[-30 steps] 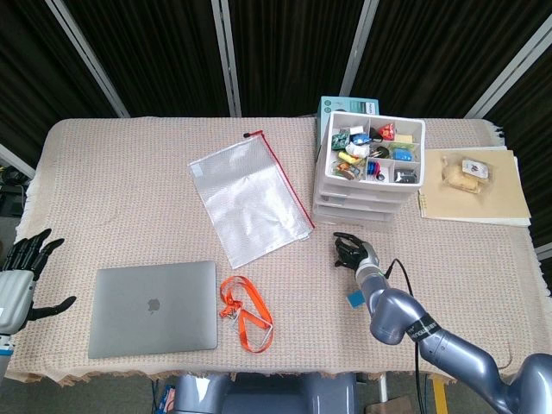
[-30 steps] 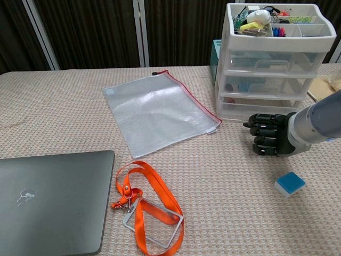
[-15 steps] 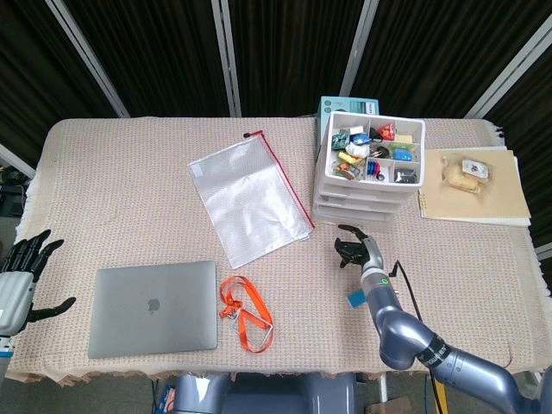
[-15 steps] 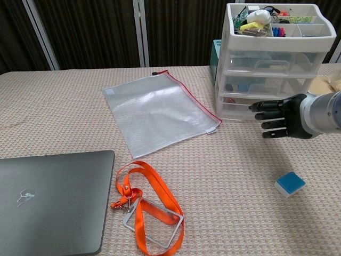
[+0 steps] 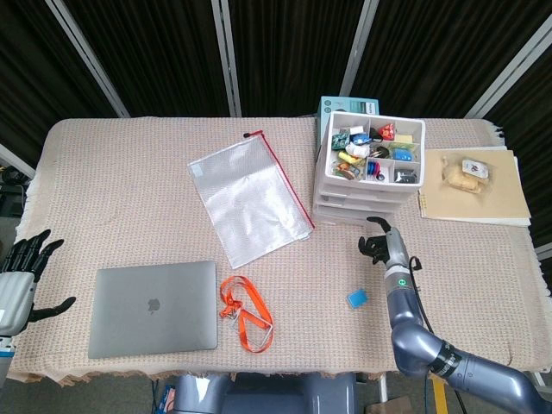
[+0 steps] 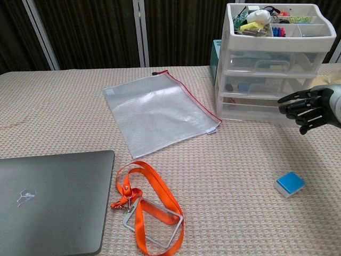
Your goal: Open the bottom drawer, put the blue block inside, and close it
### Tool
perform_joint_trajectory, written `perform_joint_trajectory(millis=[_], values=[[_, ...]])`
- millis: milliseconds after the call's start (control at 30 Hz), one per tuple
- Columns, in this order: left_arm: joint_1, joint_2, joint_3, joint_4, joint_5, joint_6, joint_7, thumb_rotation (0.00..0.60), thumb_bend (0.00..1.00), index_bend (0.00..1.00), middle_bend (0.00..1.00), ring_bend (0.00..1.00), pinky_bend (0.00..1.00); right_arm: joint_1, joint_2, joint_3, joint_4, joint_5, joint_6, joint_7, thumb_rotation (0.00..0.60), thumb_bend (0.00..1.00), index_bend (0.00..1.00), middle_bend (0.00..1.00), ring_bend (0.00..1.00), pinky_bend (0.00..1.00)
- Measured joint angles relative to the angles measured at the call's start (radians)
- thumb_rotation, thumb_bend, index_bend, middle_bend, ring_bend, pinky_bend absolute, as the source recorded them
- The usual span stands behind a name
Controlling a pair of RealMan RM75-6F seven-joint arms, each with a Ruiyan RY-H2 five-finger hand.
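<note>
The blue block (image 5: 357,298) (image 6: 290,183) lies on the beige tablecloth in front of the white drawer unit (image 5: 366,185) (image 6: 272,58). The bottom drawer (image 6: 250,109) is closed. My right hand (image 5: 380,241) (image 6: 306,108) hovers with fingers spread and holds nothing, just in front of the bottom drawer's right part, above and beyond the block. My left hand (image 5: 19,267) hangs off the table's left edge, fingers spread and empty.
A grey laptop (image 5: 154,307) lies closed at the front left, an orange lanyard (image 5: 244,311) beside it. A clear zip pouch (image 5: 248,199) lies mid-table. A teal box (image 5: 345,108) stands behind the drawers; a paper pad with a snack bag (image 5: 473,185) lies right.
My right hand has moved right and toward the drawer unit, rising from the cloth, and its fingers have spread out. The block and left hand have not moved.
</note>
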Motion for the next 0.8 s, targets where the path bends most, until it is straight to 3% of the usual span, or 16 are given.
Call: perform_joint_trajectory(millis=[500, 800], values=[[0.000, -0.001, 0.000, 0.000, 0.001, 0.000, -0.001, 0.600, 0.18, 0.13, 0.00, 0.00, 0.00, 0.041, -0.054, -0.007, 0.130, 0.028, -0.009, -0.004, 0.600, 0.45, 0.22, 0.82, 0.82, 0.71], [0.000, 0.000, 0.001, -0.005, -0.003, -0.005, 0.000, 0.600, 0.18, 0.13, 0.00, 0.00, 0.00, 0.045, -0.065, -0.008, 0.176, 0.077, -0.019, -0.021, 0.600, 0.45, 0.42, 0.82, 0.82, 0.71]])
